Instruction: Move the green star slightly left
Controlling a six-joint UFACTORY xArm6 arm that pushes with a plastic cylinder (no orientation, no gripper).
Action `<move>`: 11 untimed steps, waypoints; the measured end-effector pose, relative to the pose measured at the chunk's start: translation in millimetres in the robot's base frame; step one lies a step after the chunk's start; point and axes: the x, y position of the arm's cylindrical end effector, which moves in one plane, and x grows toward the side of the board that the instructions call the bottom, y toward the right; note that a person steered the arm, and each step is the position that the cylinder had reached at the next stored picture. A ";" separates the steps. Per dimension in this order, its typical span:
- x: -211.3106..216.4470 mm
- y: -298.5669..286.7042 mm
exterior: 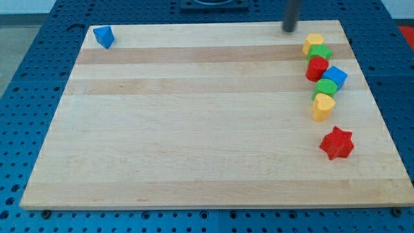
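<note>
My tip rests on the board near the view's top, right of centre. A column of blocks stands at the view's right. From the top it holds a yellow block, a green block that looks like the star, a red block, a blue cube, a second green block and a yellow heart. The upper green block lies about 50 px right of and below my tip, wedged between the yellow and red blocks. My tip touches no block.
A red star sits alone below the column. A blue block lies at the view's top left corner of the wooden board. The board's right edge runs close to the column.
</note>
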 end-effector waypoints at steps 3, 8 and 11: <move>81.4 115.2; 93.5 -45.2; 112.8 26.1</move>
